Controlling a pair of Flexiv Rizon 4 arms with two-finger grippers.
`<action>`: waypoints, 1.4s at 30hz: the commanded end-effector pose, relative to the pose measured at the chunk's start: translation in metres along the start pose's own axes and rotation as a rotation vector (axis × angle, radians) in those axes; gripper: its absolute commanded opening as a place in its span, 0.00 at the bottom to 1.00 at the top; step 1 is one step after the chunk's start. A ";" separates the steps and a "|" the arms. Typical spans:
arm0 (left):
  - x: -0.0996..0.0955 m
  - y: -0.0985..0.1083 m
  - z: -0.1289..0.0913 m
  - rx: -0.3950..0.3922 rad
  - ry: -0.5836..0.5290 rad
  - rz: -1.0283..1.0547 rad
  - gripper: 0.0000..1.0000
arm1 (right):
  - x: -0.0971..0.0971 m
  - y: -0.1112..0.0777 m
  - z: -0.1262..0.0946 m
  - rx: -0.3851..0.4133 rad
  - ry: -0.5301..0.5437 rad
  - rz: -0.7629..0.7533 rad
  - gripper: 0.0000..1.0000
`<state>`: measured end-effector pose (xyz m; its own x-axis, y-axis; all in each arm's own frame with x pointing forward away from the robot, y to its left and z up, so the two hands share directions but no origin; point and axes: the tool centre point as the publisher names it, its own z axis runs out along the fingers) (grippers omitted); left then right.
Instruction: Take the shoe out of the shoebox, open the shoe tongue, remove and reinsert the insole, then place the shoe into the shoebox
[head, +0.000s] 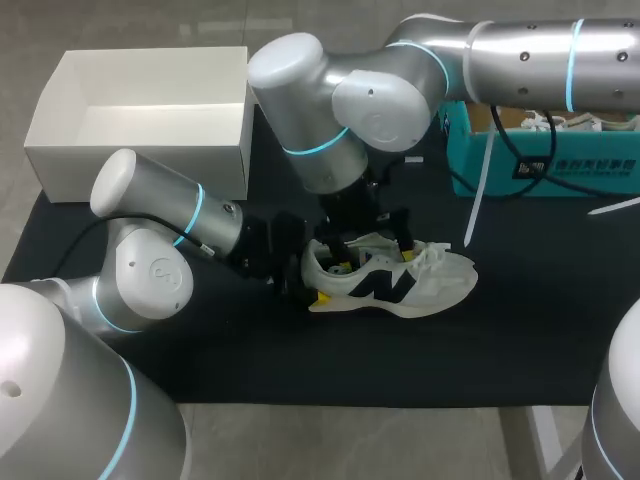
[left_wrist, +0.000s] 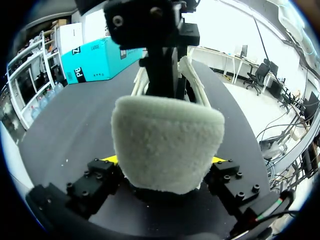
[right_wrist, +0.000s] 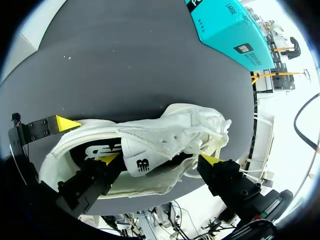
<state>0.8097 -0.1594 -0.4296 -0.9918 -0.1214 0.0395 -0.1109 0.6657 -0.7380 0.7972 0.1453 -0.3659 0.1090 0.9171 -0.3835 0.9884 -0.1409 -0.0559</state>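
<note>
Dark worktop, seen from above and from both wrists. The white shoe lay near the middle, heel toward the left arm and toe toward the right side. It was well apart from every edge. A bare band of worktop ran between the shoe and the near edge, and more bare surface lay beyond the toe.

The open white shoebox stood at the rear left corner, well apart from the shoe, with the left arm between the two. A teal box stood at the rear right, with a white strap hanging in front of it.

The left pincer came in low along the worktop. It gripped the padded heel, and a yellow tip showed on each side of the heel in the left wrist view.

The right pincer hung directly above the shoe's opening. Its fingers were spread wide, astride the tongue and laced upper, and nothing was clamped between them.

The shoe had a white mesh upper with a black N logo on its side. Its tongue was raised and its laces were loose and bunched toward the toe. The heel collar looked fuzzy and off-white.
</note>
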 end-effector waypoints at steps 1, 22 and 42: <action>-0.001 0.001 0.000 -0.002 0.000 0.000 0.00 | -0.002 -0.001 -0.007 -0.007 -0.017 0.012 1.00; -0.001 0.001 0.000 -0.002 0.000 0.000 0.00 | -0.046 -0.009 -0.026 0.000 -0.119 0.113 1.00; -0.001 0.001 0.000 -0.002 0.000 0.000 0.00 | -0.072 -0.005 -0.027 -0.017 0.044 0.163 0.00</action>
<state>0.8097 -0.1595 -0.4294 -0.9918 -0.1213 0.0395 -0.1108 0.6655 -0.7381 0.7904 0.1011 -0.3147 0.2562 0.8670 -0.4275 0.9613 -0.2747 0.0191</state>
